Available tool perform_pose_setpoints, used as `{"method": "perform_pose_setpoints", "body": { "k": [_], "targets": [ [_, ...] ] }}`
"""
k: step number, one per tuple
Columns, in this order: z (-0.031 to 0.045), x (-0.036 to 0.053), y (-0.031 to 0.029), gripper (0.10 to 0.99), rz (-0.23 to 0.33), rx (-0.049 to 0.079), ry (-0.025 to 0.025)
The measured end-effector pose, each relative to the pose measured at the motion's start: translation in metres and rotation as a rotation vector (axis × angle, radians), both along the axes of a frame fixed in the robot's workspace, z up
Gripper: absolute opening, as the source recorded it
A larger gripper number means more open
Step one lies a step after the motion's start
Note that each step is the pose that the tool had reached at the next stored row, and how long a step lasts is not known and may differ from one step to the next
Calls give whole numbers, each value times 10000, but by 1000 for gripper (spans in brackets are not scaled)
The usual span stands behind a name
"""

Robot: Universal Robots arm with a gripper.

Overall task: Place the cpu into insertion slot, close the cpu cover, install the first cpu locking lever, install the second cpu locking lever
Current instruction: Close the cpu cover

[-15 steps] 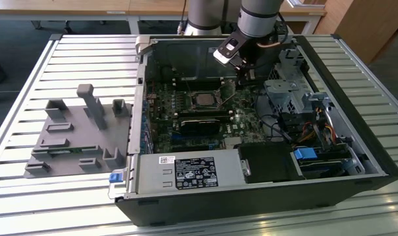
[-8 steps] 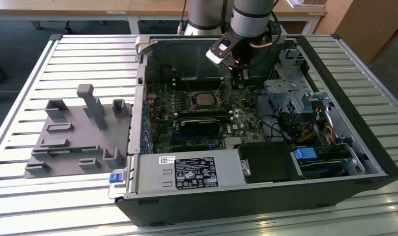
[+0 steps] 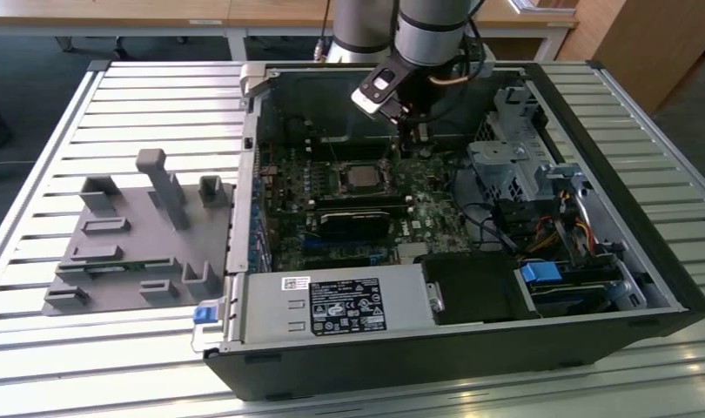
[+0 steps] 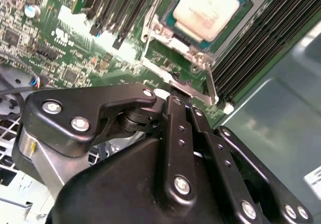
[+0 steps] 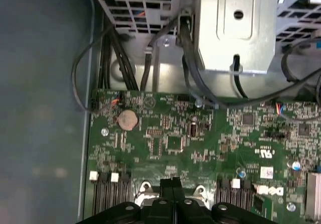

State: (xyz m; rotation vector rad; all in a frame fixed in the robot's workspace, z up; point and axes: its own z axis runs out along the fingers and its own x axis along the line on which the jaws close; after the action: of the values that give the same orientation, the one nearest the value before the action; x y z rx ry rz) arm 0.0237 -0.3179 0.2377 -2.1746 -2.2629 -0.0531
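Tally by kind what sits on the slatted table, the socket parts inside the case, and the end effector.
Open computer case: 1
Grey fixture plate: 1
cpu: 1
cpu cover: 1
End effector: 1
Total: 5

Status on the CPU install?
Hand shut, tips at a lever beside the CPU. CPU seated, cover looks down over it. Nothing between hand and lever.
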Motion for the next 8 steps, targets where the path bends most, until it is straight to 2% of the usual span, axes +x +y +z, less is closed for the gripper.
{"method": "perform_pose_setpoints", "body": {
  "k": [8],
  "targets": [
    [-2, -120, 0, 106, -1, 1, 0]
  ]
}}
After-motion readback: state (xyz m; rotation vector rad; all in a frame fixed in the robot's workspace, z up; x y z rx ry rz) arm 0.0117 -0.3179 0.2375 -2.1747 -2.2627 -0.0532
